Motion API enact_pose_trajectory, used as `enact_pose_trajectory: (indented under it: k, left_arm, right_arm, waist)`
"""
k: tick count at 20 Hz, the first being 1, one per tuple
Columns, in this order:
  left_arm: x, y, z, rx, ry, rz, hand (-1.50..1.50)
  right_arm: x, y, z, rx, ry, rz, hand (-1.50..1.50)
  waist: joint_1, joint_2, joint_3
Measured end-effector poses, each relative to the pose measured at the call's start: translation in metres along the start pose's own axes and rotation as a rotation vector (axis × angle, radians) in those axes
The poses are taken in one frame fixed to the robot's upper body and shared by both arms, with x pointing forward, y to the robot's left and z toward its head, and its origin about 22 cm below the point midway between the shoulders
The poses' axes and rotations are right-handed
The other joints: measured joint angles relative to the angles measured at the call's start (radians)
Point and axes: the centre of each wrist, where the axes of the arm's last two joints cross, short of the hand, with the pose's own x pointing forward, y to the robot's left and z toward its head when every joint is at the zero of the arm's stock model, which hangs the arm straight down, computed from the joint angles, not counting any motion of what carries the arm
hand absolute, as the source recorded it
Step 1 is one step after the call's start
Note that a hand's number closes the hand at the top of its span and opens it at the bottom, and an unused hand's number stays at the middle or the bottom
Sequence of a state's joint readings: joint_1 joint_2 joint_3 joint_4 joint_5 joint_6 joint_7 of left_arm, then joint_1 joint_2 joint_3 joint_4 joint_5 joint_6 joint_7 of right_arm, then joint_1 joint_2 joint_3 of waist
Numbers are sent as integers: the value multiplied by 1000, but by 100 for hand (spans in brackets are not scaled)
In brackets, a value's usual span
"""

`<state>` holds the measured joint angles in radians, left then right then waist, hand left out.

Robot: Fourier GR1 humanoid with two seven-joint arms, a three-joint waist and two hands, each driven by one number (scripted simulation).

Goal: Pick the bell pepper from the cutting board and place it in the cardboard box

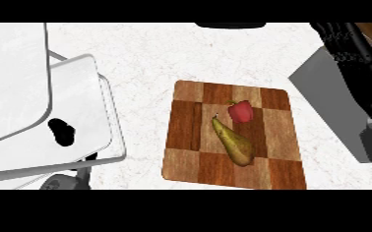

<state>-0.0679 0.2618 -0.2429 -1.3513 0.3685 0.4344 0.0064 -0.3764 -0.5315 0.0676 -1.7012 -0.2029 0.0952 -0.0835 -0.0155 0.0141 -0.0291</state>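
Grey left forearm [51, 108] fills the near left; its hand [62, 130] barely shows, fingers not readable. Right hand [341, 42] top right, likewise unreadable. Red bell pepper [240, 111] on cutting board [193, 128], just beside pear [234, 143].

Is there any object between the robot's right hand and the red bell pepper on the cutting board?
Nothing visible blocks it. The right hand is at the upper right, the bell pepper lies on the cutting board, and the pear lies on the pepper's near side.
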Motion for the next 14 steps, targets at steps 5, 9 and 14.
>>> enact_pose_trajectory:
  k: [5, 9, 14]
  left_arm:
    - [18, 2, -2, -139, -204, -195, 0]
    - [24, 8, -4, -225, -271, -288, 0]
    - [27, 5, -6, -292, -291, -303, 0]
  right_arm:
    - [32, -15, -14, 12, -87, 50, -150]
    - [51, -35, -17, 58, -77, 263, -150]
    - [43, -43, -10, 134, -117, 412, -150]
  waist:
    - [0, -14, 16]
    - [-7, -14, 8]
    - [6, -3, 3]
